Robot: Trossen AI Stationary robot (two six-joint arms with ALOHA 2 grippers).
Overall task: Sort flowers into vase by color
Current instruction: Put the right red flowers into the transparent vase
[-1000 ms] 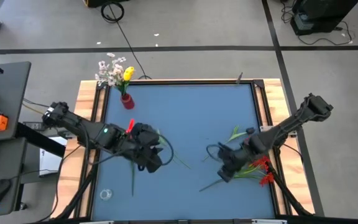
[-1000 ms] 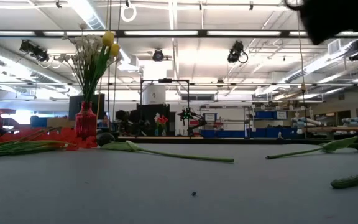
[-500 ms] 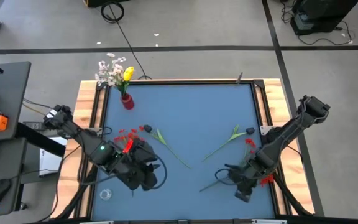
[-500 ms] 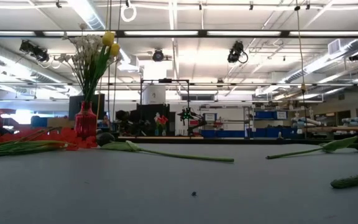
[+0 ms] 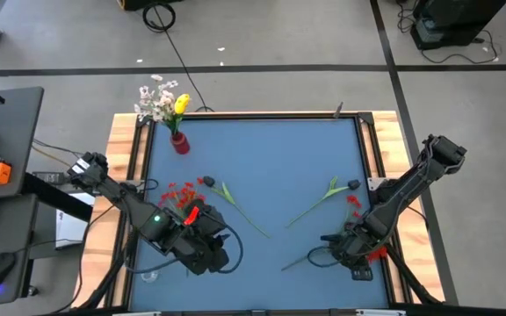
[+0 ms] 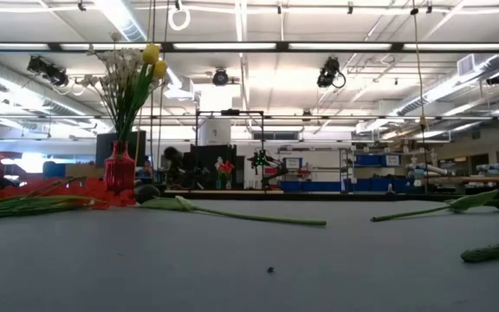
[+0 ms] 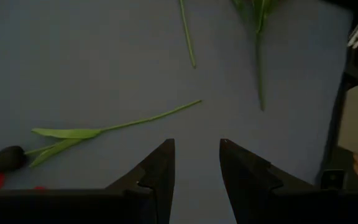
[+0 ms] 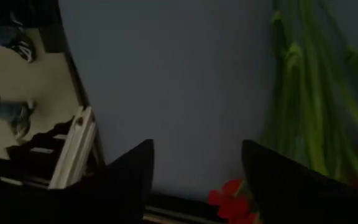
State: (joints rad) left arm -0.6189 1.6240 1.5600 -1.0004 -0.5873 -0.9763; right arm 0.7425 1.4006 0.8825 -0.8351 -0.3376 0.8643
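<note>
The red vase (image 5: pixel 179 143) stands at the table's far left and holds white blossoms and two yellow tulips (image 5: pixel 180 104); it also shows in the low view (image 6: pixel 119 166). A red spray (image 5: pixel 178 191) and a dark-bud flower (image 5: pixel 207 182) lie on the mat left of centre. Another dark-bud flower (image 5: pixel 353 184) and red flowers (image 5: pixel 374 254) lie at the right. My left gripper (image 7: pixel 197 163) hangs open over bare mat near the dark-bud flower's stem (image 7: pixel 143 117). My right gripper (image 8: pixel 197 180) is open above the mat beside green stems (image 8: pixel 309 99) and red blossoms (image 8: pixel 229 199).
A small clear ring (image 5: pixel 150 275) lies near the table's near left corner. The wooden table frame (image 5: pixel 123 132) borders the blue mat. A desk with a keyboard and mouse stands off the table's left side. Bare mat lies in the table's middle and far right.
My left gripper has gone toward the table's near edge, uncovering the red spray and the dark-bud flower. My right gripper has gone toward the near right corner and rolled about its axis, clearing the low view's upper right. The flowers lie as before.
</note>
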